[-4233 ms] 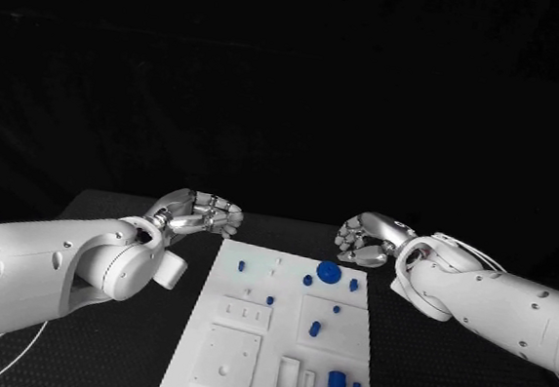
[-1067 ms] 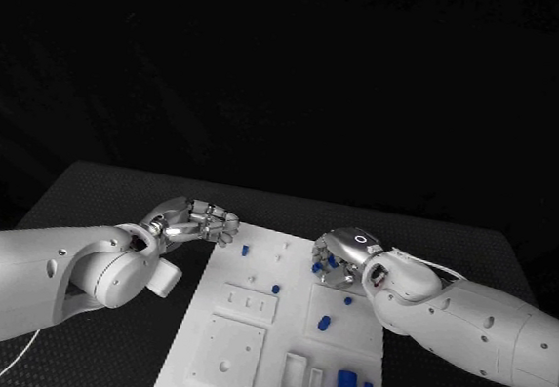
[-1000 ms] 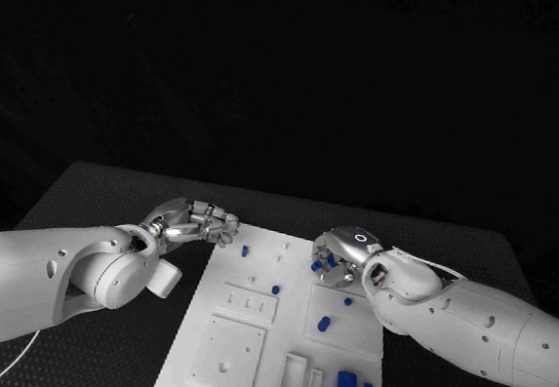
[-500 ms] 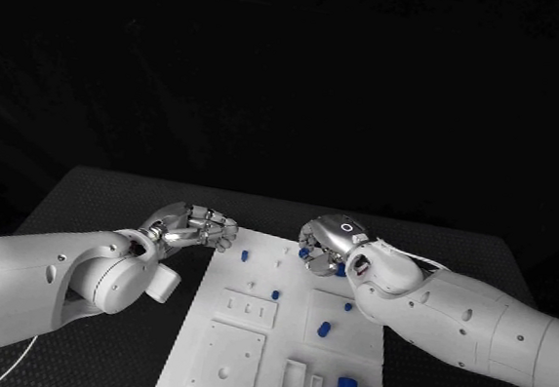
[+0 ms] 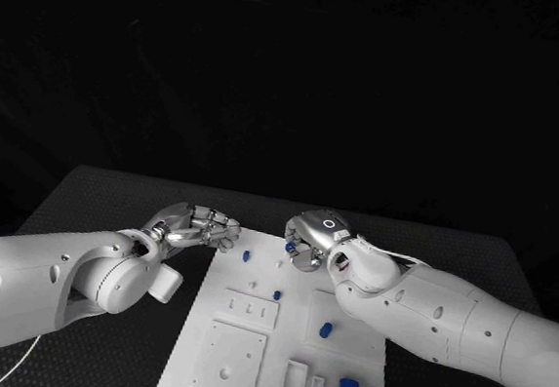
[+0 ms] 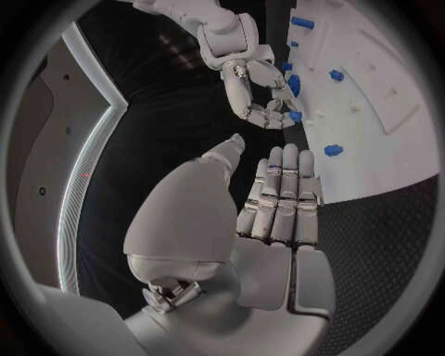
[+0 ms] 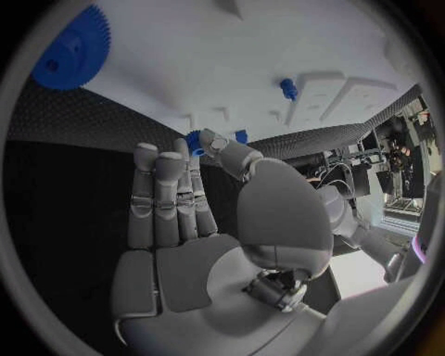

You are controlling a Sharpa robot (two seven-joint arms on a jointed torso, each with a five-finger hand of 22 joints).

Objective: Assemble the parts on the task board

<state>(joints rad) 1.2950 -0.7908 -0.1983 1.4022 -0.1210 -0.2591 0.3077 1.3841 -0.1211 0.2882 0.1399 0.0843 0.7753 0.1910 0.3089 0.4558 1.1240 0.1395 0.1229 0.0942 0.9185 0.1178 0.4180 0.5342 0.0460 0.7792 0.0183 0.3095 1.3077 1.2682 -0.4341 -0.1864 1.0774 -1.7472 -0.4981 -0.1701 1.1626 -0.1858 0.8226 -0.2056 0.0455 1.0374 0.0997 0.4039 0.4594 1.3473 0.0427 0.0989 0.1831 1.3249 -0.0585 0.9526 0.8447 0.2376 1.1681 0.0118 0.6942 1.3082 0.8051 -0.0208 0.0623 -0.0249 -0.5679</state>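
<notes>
Right hand (image 5: 312,246) has shifted leftward over task board (image 5: 235,350)

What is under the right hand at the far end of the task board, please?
Under the right hand, a small blue part is held in its fingertips; the hand covers the board beneath its palm.

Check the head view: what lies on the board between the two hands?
In the head view, one small blue peg stands on the task board between the left hand and the right hand; small white pegs stand there too.

Dim scene, bright centre.
Darkness is swallowing the far background while light is catching the task board (image 5: 278,351); fisheye wrist views are bending edges inside dark frames.
</notes>
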